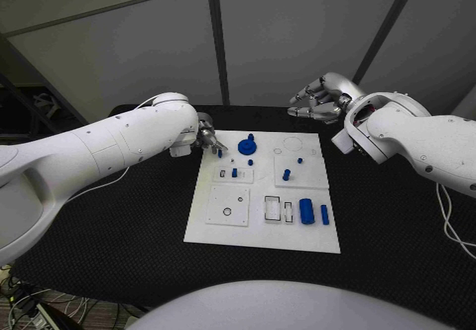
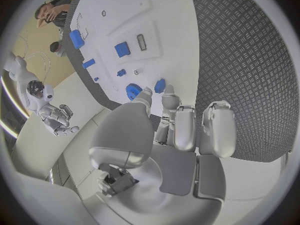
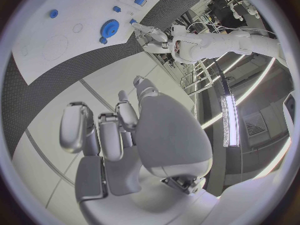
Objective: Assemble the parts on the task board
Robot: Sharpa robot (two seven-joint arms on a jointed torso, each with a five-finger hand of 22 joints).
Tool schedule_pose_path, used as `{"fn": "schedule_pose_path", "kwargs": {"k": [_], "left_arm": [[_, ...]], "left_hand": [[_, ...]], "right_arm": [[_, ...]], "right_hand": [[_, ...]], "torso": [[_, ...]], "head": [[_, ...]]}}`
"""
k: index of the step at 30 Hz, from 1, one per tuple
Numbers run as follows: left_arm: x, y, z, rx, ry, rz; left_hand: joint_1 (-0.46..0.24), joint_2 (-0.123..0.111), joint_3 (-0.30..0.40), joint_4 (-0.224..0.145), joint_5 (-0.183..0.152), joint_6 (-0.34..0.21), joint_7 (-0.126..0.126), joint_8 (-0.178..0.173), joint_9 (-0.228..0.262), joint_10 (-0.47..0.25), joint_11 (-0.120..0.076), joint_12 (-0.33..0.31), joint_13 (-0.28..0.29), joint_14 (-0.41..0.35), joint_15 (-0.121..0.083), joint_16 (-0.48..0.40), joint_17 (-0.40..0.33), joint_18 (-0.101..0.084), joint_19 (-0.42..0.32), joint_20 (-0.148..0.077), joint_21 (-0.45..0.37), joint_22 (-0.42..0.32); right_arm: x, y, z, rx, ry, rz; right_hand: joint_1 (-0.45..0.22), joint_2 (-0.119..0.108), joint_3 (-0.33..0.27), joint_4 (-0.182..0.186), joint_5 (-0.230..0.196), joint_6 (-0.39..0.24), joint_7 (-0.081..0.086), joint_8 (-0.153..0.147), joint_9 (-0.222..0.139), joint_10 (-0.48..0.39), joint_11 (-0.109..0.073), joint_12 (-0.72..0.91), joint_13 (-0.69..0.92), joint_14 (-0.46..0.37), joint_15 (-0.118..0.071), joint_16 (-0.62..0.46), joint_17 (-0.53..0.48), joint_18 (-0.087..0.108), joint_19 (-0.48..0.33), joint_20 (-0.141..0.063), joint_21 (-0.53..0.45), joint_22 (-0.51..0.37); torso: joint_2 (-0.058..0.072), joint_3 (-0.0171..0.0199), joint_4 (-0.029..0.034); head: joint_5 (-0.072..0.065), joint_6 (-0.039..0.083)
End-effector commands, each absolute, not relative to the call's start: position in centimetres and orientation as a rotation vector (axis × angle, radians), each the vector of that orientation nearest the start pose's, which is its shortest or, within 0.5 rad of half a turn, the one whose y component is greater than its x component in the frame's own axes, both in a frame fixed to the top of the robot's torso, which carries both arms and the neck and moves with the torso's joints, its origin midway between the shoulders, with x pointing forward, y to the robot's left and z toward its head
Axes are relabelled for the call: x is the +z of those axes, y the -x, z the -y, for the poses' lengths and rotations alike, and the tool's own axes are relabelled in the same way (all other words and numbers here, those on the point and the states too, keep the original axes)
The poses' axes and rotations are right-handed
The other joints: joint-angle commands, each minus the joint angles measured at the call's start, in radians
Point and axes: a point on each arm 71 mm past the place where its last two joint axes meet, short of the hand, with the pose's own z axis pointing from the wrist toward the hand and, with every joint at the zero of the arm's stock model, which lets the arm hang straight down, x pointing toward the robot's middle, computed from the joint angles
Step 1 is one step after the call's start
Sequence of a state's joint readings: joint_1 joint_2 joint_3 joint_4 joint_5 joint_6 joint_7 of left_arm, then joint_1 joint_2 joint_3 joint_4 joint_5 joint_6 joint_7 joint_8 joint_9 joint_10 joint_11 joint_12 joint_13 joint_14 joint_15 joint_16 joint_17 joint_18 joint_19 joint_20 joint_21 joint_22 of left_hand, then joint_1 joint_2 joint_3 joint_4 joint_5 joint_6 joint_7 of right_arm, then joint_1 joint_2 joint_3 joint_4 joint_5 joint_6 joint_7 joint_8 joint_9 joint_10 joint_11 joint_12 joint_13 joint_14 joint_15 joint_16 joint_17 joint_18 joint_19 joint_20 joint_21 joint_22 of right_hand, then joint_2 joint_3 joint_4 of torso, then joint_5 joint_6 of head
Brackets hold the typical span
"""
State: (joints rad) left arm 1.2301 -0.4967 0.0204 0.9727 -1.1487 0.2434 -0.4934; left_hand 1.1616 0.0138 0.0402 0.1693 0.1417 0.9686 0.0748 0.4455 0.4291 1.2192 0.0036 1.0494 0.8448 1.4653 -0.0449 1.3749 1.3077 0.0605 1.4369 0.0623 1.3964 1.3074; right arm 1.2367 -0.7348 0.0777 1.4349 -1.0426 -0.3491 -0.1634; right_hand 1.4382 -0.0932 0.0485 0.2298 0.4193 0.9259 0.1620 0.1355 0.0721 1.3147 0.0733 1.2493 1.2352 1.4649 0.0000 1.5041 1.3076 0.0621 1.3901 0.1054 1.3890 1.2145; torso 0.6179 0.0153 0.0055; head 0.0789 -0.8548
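Observation:
The white task board (image 1: 263, 227) (image 2: 172, 30) (image 3: 56, 15) lies mid-table. My left hand (image 1: 208, 137) (image 2: 169, 120) hovers at its far left corner and holds nothing; a small blue part (image 1: 219, 153) (image 2: 160, 85) stands just below its fingers, on the board. A blue gear (image 1: 247, 145) (image 2: 132, 90) (image 3: 110, 26) stands right beside it. My right hand (image 1: 319, 100) (image 3: 125, 135) is raised behind the board's far right corner, fingers loosely bent and apart, holding nothing.
Small blue pegs (image 1: 285, 174) stand in the board's middle blocks. A blue cylinder (image 1: 307, 210) and a blue bar (image 1: 325, 214) lie near the right front. Black table (image 1: 397, 227) surrounds the board. My left arm (image 1: 109, 155) reaches over the table's left side.

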Motion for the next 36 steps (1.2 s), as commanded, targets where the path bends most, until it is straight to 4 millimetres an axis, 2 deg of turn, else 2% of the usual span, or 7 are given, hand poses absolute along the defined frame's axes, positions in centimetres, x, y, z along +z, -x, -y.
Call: {"fn": "schedule_pose_path", "kwargs": {"k": [1, 10, 13, 20, 28, 31, 36], "left_arm": [[-22.5, -57.1, -20.1, -0.25, 0.246, -2.305], [-22.5, -57.1, -19.9, -0.264, 0.239, -2.305], [-22.5, -57.1, -19.9, -0.281, 0.248, -2.309], [-22.5, -57.1, -20.0, -0.322, 0.287, -2.299], [-22.2, -56.9, -20.7, -0.364, 0.338, -2.265], [-22.0, -56.7, -21.1, -0.39, 0.371, -2.247], [-21.5, -56.1, -21.5, -0.433, 0.419, -2.201]], "left_hand": [[0.023, 0.008, 0.008, -0.011, 0.0, 0.008, 0.0, -0.005, -0.001, 0.01, -0.001, 0.001, -0.002, 0.062, -0.011, 0.004, 0.133, -0.008, 0.007, -0.004, 0.003, 0.084], [0.094, 0.048, 0.055, -0.052, -0.015, 0.013, -0.007, -0.015, -0.004, 0.014, -0.007, -0.004, -0.006, 0.062, -0.015, 0.004, 0.133, -0.009, 0.009, -0.009, 0.005, 0.088], [0.134, 0.075, 0.097, -0.079, -0.088, 0.014, -0.01, -0.023, -0.007, 0.016, -0.011, -0.009, -0.009, 0.062, -0.018, 0.004, 0.133, -0.009, 0.009, -0.012, 0.005, 0.09], [0.174, 0.094, 0.185, -0.128, -0.092, 0.009, -0.007, -0.043, -0.012, 0.015, -0.009, -0.019, -0.014, 0.062, -0.018, 0.004, 0.134, -0.01, 0.009, -0.014, 0.004, 0.092], [0.129, 0.042, 0.368, -0.193, -0.087, 0.021, 0.002, -0.048, 0.002, 0.021, -0.005, -0.036, -0.028, 0.063, -0.013, 0.005, 0.135, -0.01, 0.011, -0.01, 0.004, 0.099], [0.099, -0.006, 0.421, -0.218, -0.007, 0.028, -0.002, -0.041, 0.015, 0.034, -0.006, -0.032, -0.022, 0.064, -0.015, 0.007, 0.136, -0.011, 0.015, -0.01, 0.008, 0.104], [0.056, -0.044, 0.5, -0.241, 0.035, 0.035, -0.006, -0.031, 0.037, 0.05, -0.01, -0.035, -0.023, 0.064, -0.018, 0.008, 0.137, -0.013, 0.02, -0.012, 0.012, 0.112]], "right_arm": [[-13.3, -52.5, 18.1, 0.848, -0.317, -1.639], [-13.3, -52.5, 18.1, 0.848, -0.317, -1.64], [-13.3, -52.5, 18.1, 0.848, -0.317, -1.64], [-13.4, -52.5, 18.1, 0.847, -0.317, -1.641], [-13.4, -52.5, 18.2, 0.845, -0.318, -1.643], [-13.4, -52.5, 18.2, 0.843, -0.319, -1.643], [-13.4, -52.5, 18.3, 0.84, -0.321, -1.643]], "right_hand": [[-0.011, 0.001, -0.002, 0.005, -0.001, -0.009, -0.001, 0.002, -0.001, -0.003, -0.001, -0.005, -0.001, 0.078, -0.003, -0.003, 0.156, 0.012, -0.007, -0.002, -0.005, 0.0], [-0.01, 0.002, -0.001, 0.005, 0.003, -0.009, -0.001, 0.003, -0.001, -0.002, -0.001, -0.004, 0.001, 0.078, -0.004, -0.003, 0.156, 0.012, -0.007, -0.003, -0.006, -0.001], [-0.01, 0.002, -0.001, 0.005, 0.003, -0.009, -0.001, 0.003, -0.001, -0.002, -0.001, -0.004, 0.001, 0.078, -0.004, -0.003, 0.156, 0.012, -0.007, -0.003, -0.006, -0.001], [-0.011, 0.003, -0.001, 0.005, 0.003, -0.009, -0.001, 0.003, -0.001, -0.002, -0.001, -0.003, 0.001, 0.078, -0.004, -0.003, 0.156, 0.012, -0.006, -0.003, -0.006, -0.001], [-0.011, 0.003, -0.001, 0.005, 0.003, -0.009, -0.001, 0.003, -0.001, -0.002, -0.001, -0.003, 0.001, 0.078, -0.004, -0.003, 0.156, 0.012, -0.006, -0.003, -0.006, -0.001], [-0.011, 0.004, -0.001, 0.005, 0.005, -0.008, -0.001, 0.004, -0.001, -0.002, -0.001, -0.003, 0.001, 0.078, -0.004, -0.003, 0.156, 0.012, -0.006, -0.003, -0.006, -0.001], [-0.011, 0.004, -0.001, 0.005, 0.005, -0.008, -0.001, 0.004, -0.001, -0.002, -0.001, -0.003, 0.001, 0.078, -0.004, -0.003, 0.156, 0.012, -0.006, -0.003, -0.006, -0.001]], "torso": [[0.001, -0.0002, -0.001], [0.0, -0.0004, 0.0001], [0.0, -0.0002, 0.0003], [0.0, -0.0003, 0.0001], [-0.001, 0.0003, 0.0008], [-0.001, 0.0008, 0.0026], [-0.001, 0.0, 0.0015]], "head": [[0.001, -0.001], [0.001, -0.004], [0.001, -0.006], [0.003, -0.005], [0.007, -0.004], [0.008, -0.004], [0.01, -0.004]]}}
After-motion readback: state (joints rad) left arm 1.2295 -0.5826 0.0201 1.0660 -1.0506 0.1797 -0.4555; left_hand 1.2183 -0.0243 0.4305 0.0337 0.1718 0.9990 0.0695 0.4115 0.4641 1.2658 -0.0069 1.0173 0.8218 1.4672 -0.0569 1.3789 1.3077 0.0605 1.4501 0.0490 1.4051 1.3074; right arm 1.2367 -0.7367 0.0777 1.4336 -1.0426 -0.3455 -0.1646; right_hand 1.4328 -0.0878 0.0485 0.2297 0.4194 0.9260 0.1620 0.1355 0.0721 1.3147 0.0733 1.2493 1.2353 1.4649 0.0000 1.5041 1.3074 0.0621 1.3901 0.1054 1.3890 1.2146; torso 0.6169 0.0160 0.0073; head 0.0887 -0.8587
